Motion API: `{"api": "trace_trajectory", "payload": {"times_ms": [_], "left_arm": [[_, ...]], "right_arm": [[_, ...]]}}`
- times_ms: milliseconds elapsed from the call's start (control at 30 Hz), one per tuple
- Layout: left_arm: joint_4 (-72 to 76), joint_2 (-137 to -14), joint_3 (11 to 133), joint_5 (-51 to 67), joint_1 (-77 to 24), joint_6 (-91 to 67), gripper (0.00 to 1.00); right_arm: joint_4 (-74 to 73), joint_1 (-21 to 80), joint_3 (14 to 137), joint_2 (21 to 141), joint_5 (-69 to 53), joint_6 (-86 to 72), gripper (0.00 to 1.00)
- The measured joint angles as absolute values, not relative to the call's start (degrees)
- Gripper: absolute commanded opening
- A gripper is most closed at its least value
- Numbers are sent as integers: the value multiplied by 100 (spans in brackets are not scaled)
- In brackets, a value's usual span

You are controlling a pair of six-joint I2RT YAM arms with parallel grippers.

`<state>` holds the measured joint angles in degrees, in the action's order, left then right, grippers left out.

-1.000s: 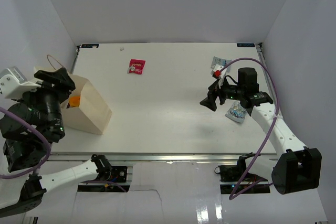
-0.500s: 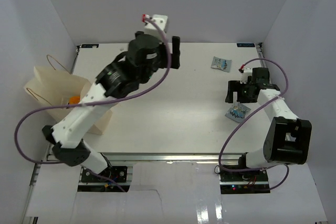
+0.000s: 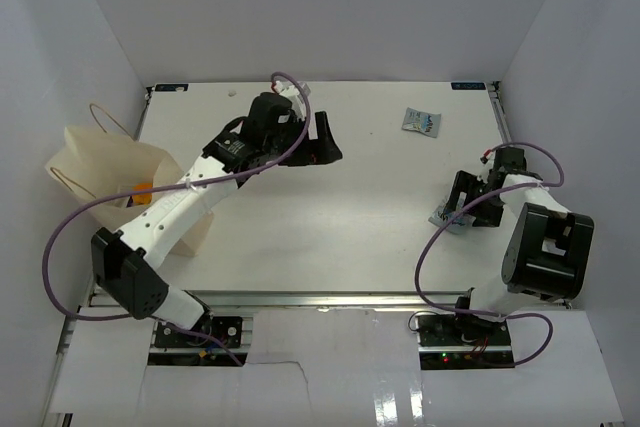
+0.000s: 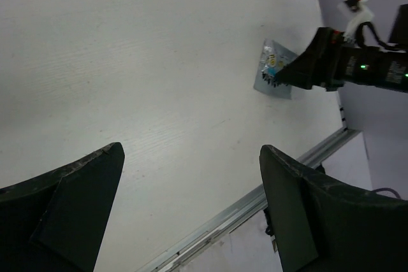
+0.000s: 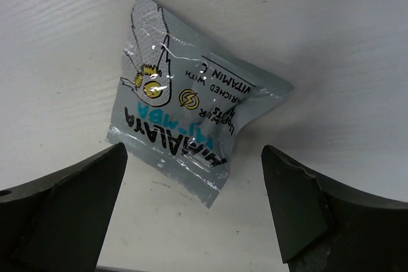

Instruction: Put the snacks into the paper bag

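Note:
The cream paper bag (image 3: 100, 172) stands open at the left, with the orange packet (image 3: 142, 191) inside. My left gripper (image 3: 328, 139) is open and empty above the table's middle; in its wrist view the fingers (image 4: 191, 151) frame bare table. My right gripper (image 3: 458, 209) is open, low over a silver-blue packet (image 3: 441, 217) that lies flat between its fingers (image 5: 194, 151). That packet also shows in the right wrist view (image 5: 191, 119) and the left wrist view (image 4: 273, 76). A second silver-blue packet (image 3: 421, 120) lies at the back right. The red packet is out of view.
White walls close in the table on three sides. A metal rail (image 3: 330, 299) runs along the near edge and shows in the left wrist view (image 4: 268, 197). The left arm (image 3: 200, 187) stretches from the bag side across the table.
My left arm swung from the bag out over the table's middle and now covers where the red packet lay. My right gripper moved to the right and down onto the near silver-blue packet.

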<state>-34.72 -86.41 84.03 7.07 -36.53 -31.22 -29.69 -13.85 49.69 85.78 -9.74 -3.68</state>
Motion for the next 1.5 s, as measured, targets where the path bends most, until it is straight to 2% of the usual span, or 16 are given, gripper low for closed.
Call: {"api": "trace_trajectory", "payload": {"times_ms": [133,333,367,433,533,833,1000,1200,1333,1500], "left_arm": [[-3194,-8062,8101,882,-3656,-3350,98],[-2943,-7328,7631,862,-3649,-3642,98],[-2902,-7231,7544,851,-3649,-3697,98],[-2840,-7065,7389,832,-3649,-3802,98],[-2714,-6862,7231,819,-3649,-3957,98],[-2156,-6753,6845,875,-3649,-4602,98],[-1431,-6777,6014,1186,-3649,-5072,98],[-150,-7070,5103,1837,-3649,-5776,98],[386,-7596,5151,2163,-3695,-5968,97],[666,-8403,5502,2399,-3894,-6010,88]], "right_arm": [[-2849,-1387,5022,8932,-937,-609,87],[-2635,-1391,5133,9139,-1000,-797,71],[-2576,-1391,5146,9170,-1026,-819,63],[-2495,-1391,5175,9249,-1072,-838,55],[-2359,-1409,5225,9386,-1245,-864,33],[-2137,-1417,5214,9513,-1868,-799,8],[-2093,-1417,5105,9509,-2674,-381,8],[-2078,-1378,5046,9277,-4233,30,8],[-2099,-1214,5196,9102,-5107,95,8],[-2062,-642,5509,8917,-5695,-80,8]]}}
